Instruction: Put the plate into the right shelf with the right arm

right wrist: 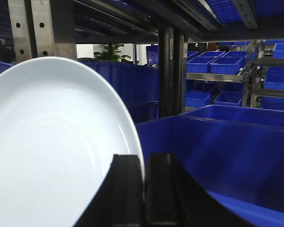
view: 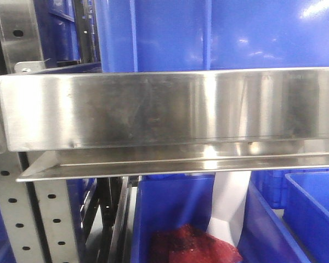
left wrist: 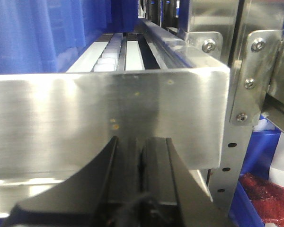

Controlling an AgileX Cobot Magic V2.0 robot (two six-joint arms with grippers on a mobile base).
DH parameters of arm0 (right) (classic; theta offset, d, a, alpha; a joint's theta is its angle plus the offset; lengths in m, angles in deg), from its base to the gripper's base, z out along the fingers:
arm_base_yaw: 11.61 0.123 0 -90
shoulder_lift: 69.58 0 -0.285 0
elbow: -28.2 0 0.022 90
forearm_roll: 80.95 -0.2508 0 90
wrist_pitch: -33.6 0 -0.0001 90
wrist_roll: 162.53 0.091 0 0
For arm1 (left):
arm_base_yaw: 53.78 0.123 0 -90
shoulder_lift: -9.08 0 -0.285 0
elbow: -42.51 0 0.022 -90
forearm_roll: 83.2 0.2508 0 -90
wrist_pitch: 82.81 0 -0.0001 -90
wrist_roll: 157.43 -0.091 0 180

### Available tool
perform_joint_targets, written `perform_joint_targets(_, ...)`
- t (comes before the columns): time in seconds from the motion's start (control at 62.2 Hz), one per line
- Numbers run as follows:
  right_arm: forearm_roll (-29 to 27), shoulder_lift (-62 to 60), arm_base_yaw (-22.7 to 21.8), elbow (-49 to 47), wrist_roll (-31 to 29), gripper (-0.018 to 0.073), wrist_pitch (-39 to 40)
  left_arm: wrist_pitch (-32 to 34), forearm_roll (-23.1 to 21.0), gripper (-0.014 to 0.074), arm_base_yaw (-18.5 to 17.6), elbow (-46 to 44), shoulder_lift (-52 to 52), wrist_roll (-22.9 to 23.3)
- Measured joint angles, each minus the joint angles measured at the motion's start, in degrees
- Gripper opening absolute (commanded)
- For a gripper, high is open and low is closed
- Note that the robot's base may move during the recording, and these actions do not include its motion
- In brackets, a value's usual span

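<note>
In the right wrist view the pale white plate (right wrist: 52,151) stands on edge and fills the left half of the frame. My right gripper (right wrist: 144,158) is shut on the plate's right rim, which runs down between the two black fingers. Behind it are blue bins (right wrist: 213,156) and the uprights (right wrist: 170,71) of the right shelf. The front view shows the shelf's wide shiny front rail (view: 164,107) close up. In the left wrist view my left gripper (left wrist: 141,142) is shut on nothing, just in front of a steel rail (left wrist: 109,118).
Perforated steel uprights (view: 49,219) stand at the lower left of the front view, with blue bins (view: 312,208) below the rail, one holding red mesh (view: 192,246). White roller tracks (left wrist: 109,54) run back behind the steel rail. More blue bins (right wrist: 217,61) fill racks far off.
</note>
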Motion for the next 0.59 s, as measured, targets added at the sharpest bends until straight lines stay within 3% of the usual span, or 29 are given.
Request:
perform_joint_targets(0.37, 0.0, 0.3, 0.0, 0.0, 0.0, 0.0029, 0.4, 0.0, 0.0, -0.0047, 0.0, 0.0, 0.0, 0.0)
perform_joint_targets(0.595, 0.0, 7.7, 0.0, -10.1, 0.0, 0.0029, -3.0, 0.0, 0.0, -0.0047, 0.0, 0.0, 0.0, 0.0)
